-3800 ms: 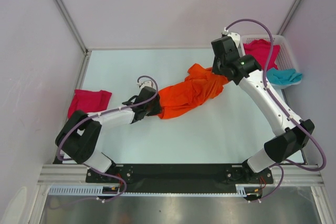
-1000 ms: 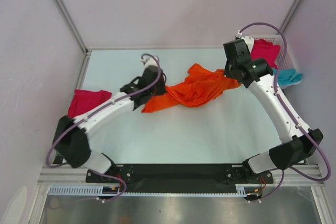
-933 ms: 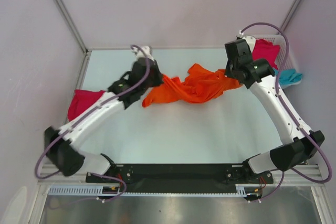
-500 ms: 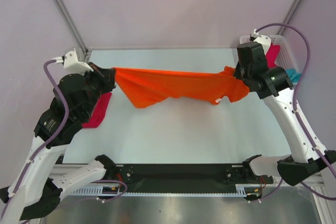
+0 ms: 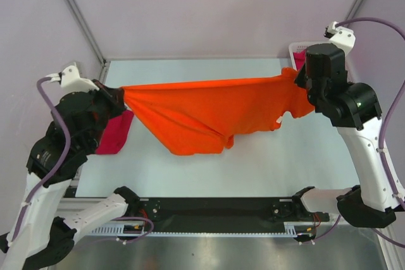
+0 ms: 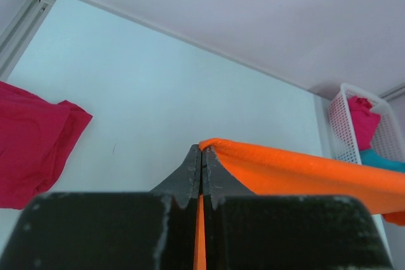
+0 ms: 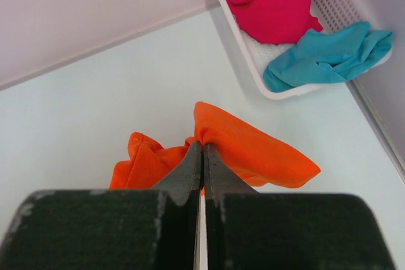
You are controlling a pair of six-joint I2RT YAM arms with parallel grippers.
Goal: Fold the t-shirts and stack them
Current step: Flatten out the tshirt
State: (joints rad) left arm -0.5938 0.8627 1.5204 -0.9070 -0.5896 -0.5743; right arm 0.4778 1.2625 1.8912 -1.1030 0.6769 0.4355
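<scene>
While both arms are raised over the desk [image 5: 266,162], I see the orange t-shirt [image 5: 202,109] stretched taut between them. Its top edge runs nearly straight from the left edge towards the far right corner, and the rest sags over the desk's middle. I cannot tell whether the lowest fold touches the surface. My left gripper [image 6: 201,155] is pinched fully closed on one end of the shirt, and my right gripper [image 7: 202,148] is clamped tight on the other end. One magenta t-shirt [image 6: 30,140] lies at the desk's left edge. The white basket [image 7: 351,14] in the far right corner holds the second magenta t-shirt [image 7: 275,1] and the teal t-shirt [image 7: 326,55], which spills over the rim.
</scene>
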